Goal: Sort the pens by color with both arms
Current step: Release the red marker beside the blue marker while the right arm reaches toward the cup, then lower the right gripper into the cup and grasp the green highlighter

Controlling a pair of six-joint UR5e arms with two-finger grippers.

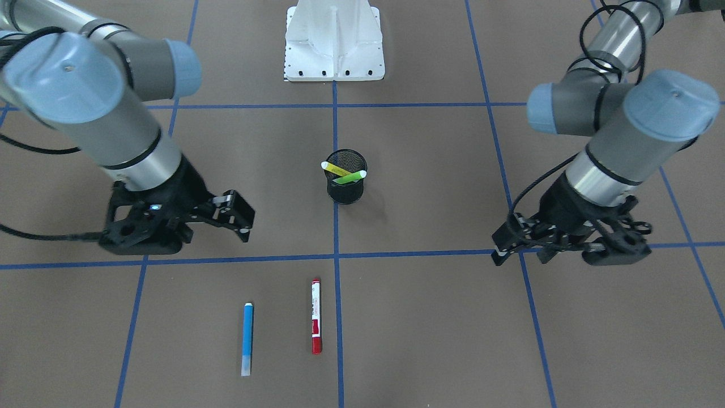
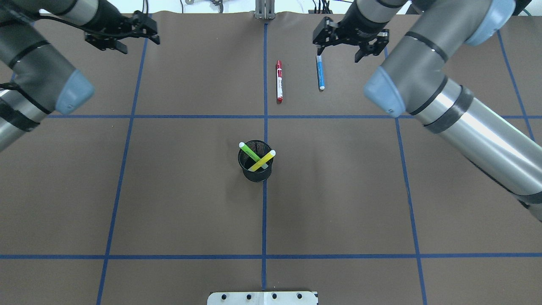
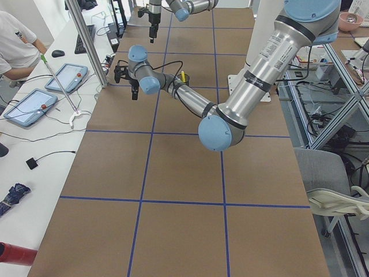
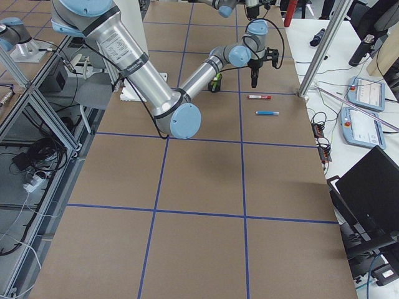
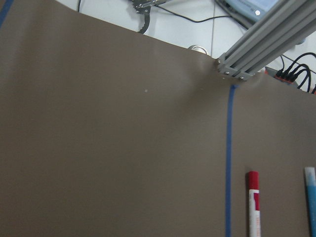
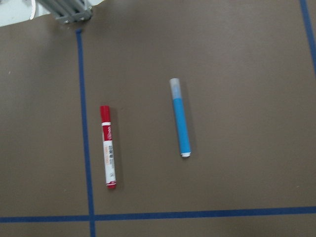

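The blue pen and the red pen with a white label lie side by side on the brown table, on the far side from the robot. Both show in the right wrist view, blue and red. The light green pen and the yellow pen stand crossed in the black mesh cup at the centre. My right gripper is open and empty, above the table by the blue pen's far end. My left gripper is open and empty at the far left.
The white pedestal base stands at the robot's side of the table. Blue tape lines form a grid on the table. An aluminium post stands at the far edge. Tablets and cables lie beyond that edge, where a person sits.
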